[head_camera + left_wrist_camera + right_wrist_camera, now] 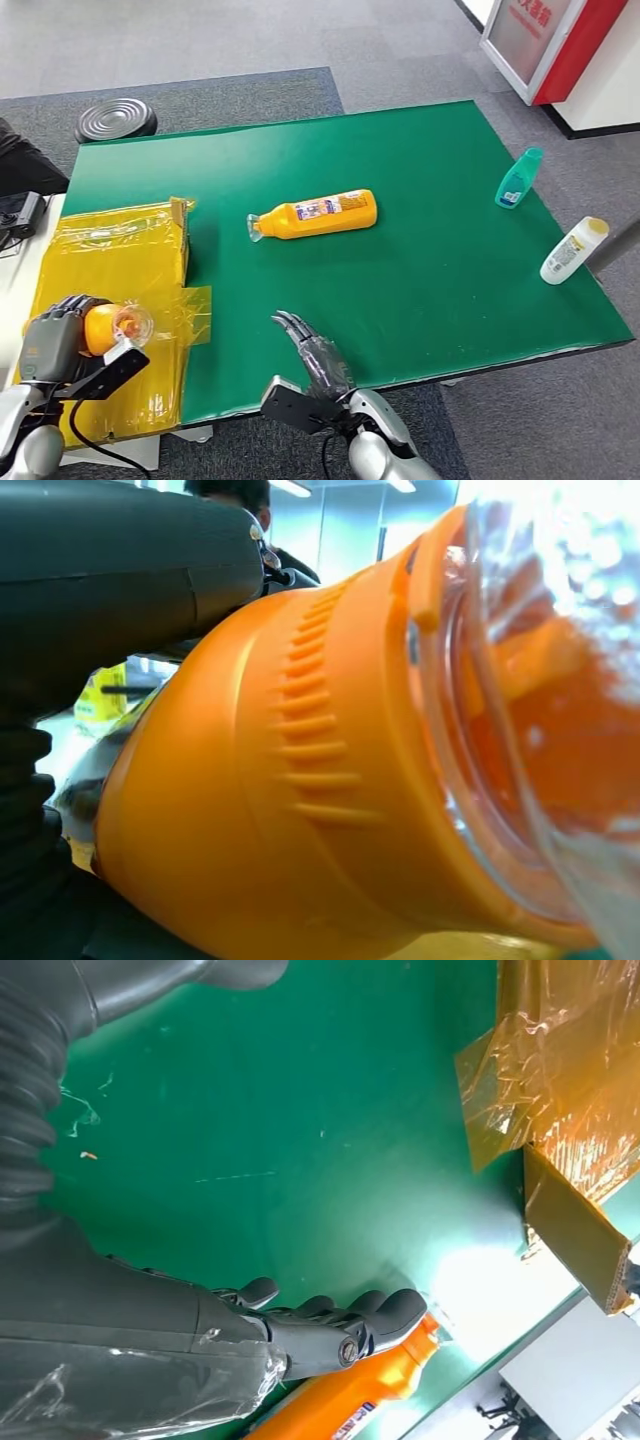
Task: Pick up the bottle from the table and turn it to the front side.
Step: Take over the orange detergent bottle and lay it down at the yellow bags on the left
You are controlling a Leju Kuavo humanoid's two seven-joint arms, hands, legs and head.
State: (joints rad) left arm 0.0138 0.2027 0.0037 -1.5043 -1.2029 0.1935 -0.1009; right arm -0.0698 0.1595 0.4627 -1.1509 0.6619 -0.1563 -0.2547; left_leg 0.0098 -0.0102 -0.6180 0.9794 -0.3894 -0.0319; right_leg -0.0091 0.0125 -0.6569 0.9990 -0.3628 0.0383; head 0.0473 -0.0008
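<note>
L hand, near-left corner over the yellow film-wrapped box, is closed round an orange bottle: fingers curl over the body, clear cap end pointing right. Its wrist cam sits right up against the ribbed orange shoulder and see-through cap, so the grip is well back on the body, not the neck. R hand hovers at the near edge of the green tabletop, empty, fingers apart and gently curved, tips pointing far-left toward a second orange bottle lying flat mid-table, w/ cap to the left and label up; well apart from it, no contact. Which of the two is the task's bottle I can't say for sure; the held one is already off the table, so prob that one, w/ the turn to front not clearly done since no label on it is visible here. Handling, as a judgement: plastic, stiff enough to squeeze lightly, prob light-to-moderate if part full; smooth glossy skin = slippery, may spin in the palm while rotating. Best hold is mid-body around the flat sides; avoid the clear cap, which looks thin and could pop. Far right: a teal bottle and a white bottle w/ yellow cap near the edge, both standing up.
</note>
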